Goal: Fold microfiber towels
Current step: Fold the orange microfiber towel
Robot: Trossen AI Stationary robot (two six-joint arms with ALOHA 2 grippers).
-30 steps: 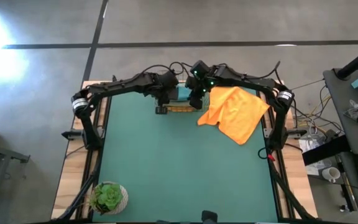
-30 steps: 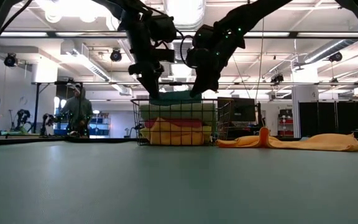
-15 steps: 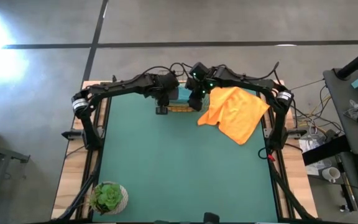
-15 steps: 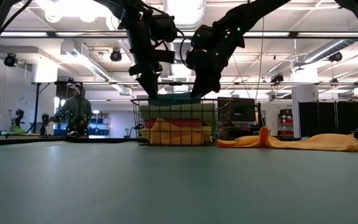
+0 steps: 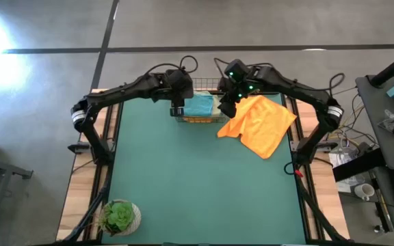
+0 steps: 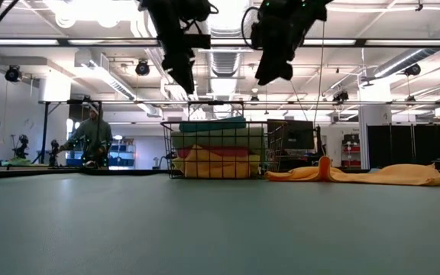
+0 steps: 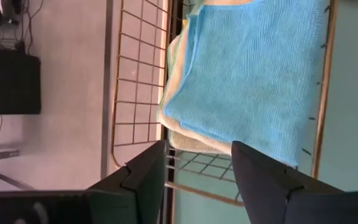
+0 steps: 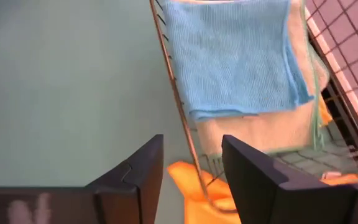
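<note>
High view: wire basket (image 5: 198, 117) sits at the far edge of the green mat (image 5: 197, 184), folded teal towel (image 5: 200, 104) on top of the stack inside. Left gripper (image 5: 178, 109) is over the basket's left end, right gripper (image 5: 226, 107) over its right end. 1 orange towel (image 5: 257, 124) lies unfolded on the mat just right of the basket, a corner under the right arm. Potted plant (image 5: 119, 217) at the near-left corner.

Low view: both grippers hang above the basket (image 6: 218, 150), clear of it, nothing in either. Left gripper (image 6: 183, 82), right gripper (image 6: 270, 75). Stack in the basket reads teal on top, then pale, pink, yellow/orange at the bottom. Orange towel (image 6: 357, 175) lies flat on the mat to the right, 1 small peak near the basket. A person (image 6: 92, 136) stands in the room at the far left.

Left wrist view: left gripper (image 7: 197, 171) spread apart, empty, above the basket's end rim (image 7: 247, 198). Teal towel (image 7: 253, 74) lies flat on a pale towel (image 7: 191, 140).

Right wrist view: right gripper (image 8: 191, 171) spread apart, empty, above the basket rim (image 8: 179, 112). Teal towel (image 8: 235, 53) on a pale towel (image 8: 260, 134); orange cloth (image 8: 197, 180) shows between the fingers.
</note>
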